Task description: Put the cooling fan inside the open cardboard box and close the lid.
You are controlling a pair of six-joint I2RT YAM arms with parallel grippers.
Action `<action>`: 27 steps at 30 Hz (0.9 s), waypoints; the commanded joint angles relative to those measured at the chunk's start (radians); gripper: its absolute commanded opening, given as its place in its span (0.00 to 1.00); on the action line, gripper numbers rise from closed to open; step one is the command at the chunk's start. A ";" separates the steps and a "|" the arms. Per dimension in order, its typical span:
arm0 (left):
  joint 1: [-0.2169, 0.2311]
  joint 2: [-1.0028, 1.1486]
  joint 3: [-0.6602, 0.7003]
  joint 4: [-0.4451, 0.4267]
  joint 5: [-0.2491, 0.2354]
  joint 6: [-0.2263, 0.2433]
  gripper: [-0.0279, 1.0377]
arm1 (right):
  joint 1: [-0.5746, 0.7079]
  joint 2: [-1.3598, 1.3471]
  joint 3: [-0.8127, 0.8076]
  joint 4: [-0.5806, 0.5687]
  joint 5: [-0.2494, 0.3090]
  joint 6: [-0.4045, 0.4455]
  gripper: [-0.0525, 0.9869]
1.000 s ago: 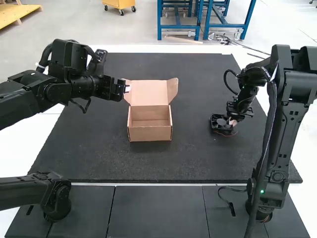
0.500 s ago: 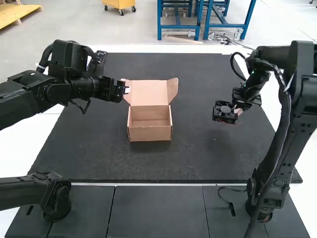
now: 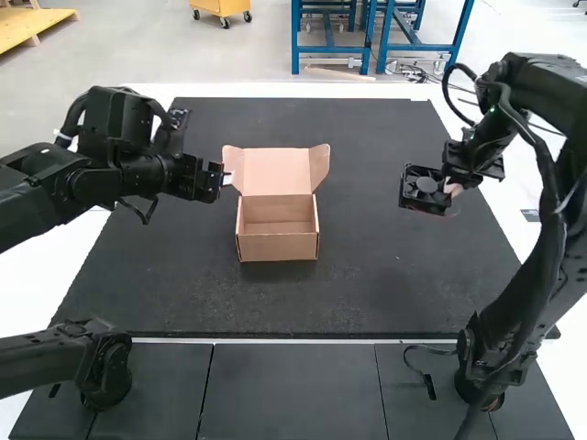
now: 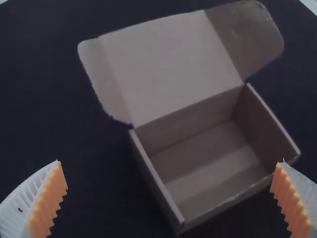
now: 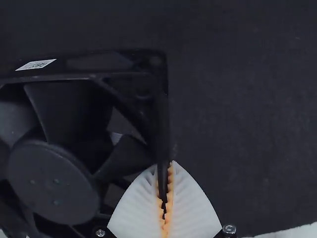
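Observation:
The open cardboard box stands mid-mat with its lid raised at the back; its inside holds nothing. A black cooling fan hangs in the air right of the box, above the mat. My right gripper is shut on the fan's frame at one edge, white ribbed fingers pinching it. My left gripper stands open just left of the lid's left flap, its orange-padded fingers spread wide on either side of the box.
A black mat covers the table, with open room in front of the box and between box and fan. White table edges lie beyond the mat on both sides.
The right gripper lifted the fan off the mat and carried it upward. The left gripper drew back slightly left from the lid flap.

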 commanded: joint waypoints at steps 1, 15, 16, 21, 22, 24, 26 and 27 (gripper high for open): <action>0.010 -0.039 0.005 -0.013 -0.008 0.013 0.94 | 0.013 -0.082 -0.023 -0.014 -0.020 0.002 0.03; 0.010 -0.128 0.001 -0.116 -0.019 0.014 0.94 | 0.164 -0.264 -0.078 -0.104 -0.022 0.002 0.03; 0.010 -0.132 0.001 -0.120 -0.018 0.014 0.94 | 0.180 -0.272 -0.080 -0.109 -0.023 0.005 0.03; 0.010 -0.149 -0.007 -0.129 -0.019 0.019 0.94 | 0.284 -0.301 -0.084 -0.140 -0.039 0.071 0.03; 0.010 -0.151 -0.009 -0.129 -0.021 0.019 0.94 | 0.309 -0.307 -0.084 -0.146 -0.043 0.089 0.03; 0.010 -0.155 -0.013 -0.129 -0.024 0.019 0.94 | 0.352 -0.321 -0.084 -0.149 -0.062 0.125 0.03; 0.010 -0.158 -0.018 -0.129 -0.028 0.019 0.94 | 0.381 -0.330 -0.086 -0.147 -0.078 0.154 0.03; 0.010 -0.161 -0.019 -0.129 -0.028 0.019 0.94 | 0.393 -0.333 -0.087 -0.146 -0.091 0.163 0.03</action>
